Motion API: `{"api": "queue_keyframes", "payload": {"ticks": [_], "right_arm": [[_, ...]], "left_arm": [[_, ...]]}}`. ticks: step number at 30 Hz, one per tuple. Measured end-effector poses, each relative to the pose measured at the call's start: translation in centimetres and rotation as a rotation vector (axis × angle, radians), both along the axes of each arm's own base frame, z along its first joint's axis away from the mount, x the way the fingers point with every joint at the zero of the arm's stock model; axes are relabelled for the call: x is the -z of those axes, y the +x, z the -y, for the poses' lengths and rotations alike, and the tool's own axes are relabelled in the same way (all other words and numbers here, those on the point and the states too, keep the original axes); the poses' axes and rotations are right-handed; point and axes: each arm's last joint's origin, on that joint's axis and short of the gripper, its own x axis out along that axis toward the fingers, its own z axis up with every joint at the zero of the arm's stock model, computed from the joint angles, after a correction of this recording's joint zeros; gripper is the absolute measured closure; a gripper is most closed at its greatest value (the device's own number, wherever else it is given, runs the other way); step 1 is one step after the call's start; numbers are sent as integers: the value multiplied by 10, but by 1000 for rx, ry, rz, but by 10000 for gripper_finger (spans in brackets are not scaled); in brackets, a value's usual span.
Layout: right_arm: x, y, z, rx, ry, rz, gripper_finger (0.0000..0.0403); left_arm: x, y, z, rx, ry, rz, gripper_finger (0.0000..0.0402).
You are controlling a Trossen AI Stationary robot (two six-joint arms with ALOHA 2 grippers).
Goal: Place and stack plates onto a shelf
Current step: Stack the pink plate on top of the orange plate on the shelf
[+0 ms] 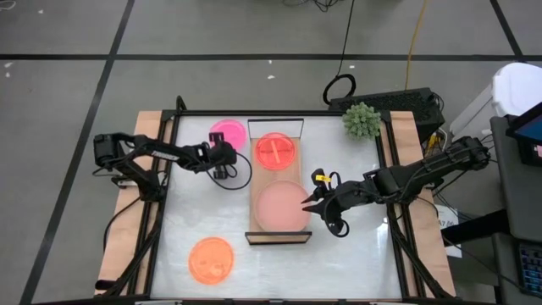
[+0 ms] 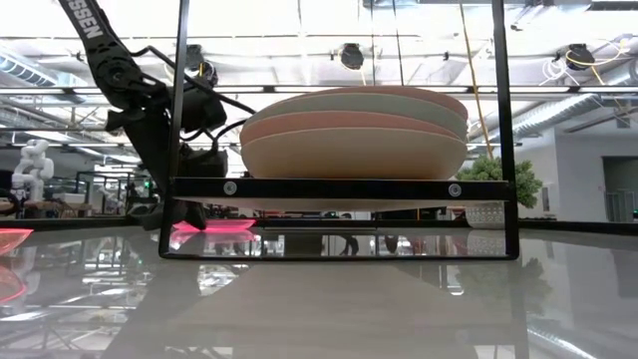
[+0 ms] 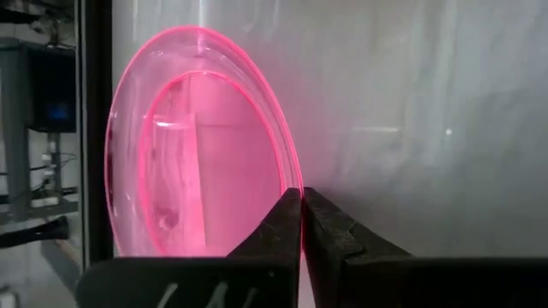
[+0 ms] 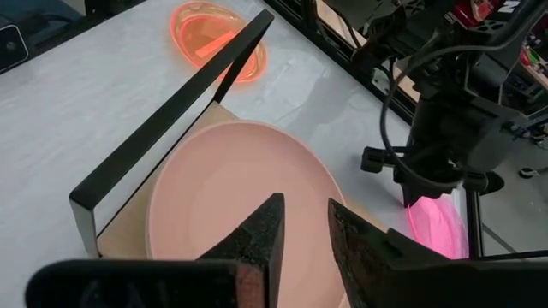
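Note:
The light-wood shelf (image 1: 256,182) lies mid-table and carries a translucent orange plate (image 1: 273,150) at its far end. At its near end sits a stack topped by a dusty-pink plate (image 1: 281,206). The low view shows that stack (image 2: 354,130), with beige at the bottom. A hot-pink plate (image 1: 227,133) lies on the table left of the shelf, and my left gripper (image 1: 225,158) is shut on it. Another orange plate (image 1: 210,258) lies near-left. My right gripper (image 4: 306,224) hovers open over the right rim of the dusty-pink plate (image 4: 231,197); whether it touches, I cannot tell. My left gripper pinches the hot-pink plate's rim (image 3: 289,175) on its near side between the two shut fingers (image 3: 278,224). It comes from above, pointing down. The plate (image 2: 214,227) lies flat at table level.
A spiky green plant (image 1: 362,120) stands at the far right corner of the table. Thin black wire frames (image 4: 163,137) rise at the shelf's short ends. Wooden strips border the white tabletop left and right.

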Motion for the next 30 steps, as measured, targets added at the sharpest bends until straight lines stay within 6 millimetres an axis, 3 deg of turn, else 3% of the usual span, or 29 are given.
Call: {"api": "queue_keyframes", "payload": {"ticks": [5,14,30], "right_arm": [[0,0,0,4,5,-3,328],[1,0,0,11,9,-10,328],[1,0,1,4,-5,-6,328]], "left_arm": [[-4,3,13,31,35,-38,393],[-29,2,36,105,95,-17,393],[-71,-23,65,180,116,67,394]]}}
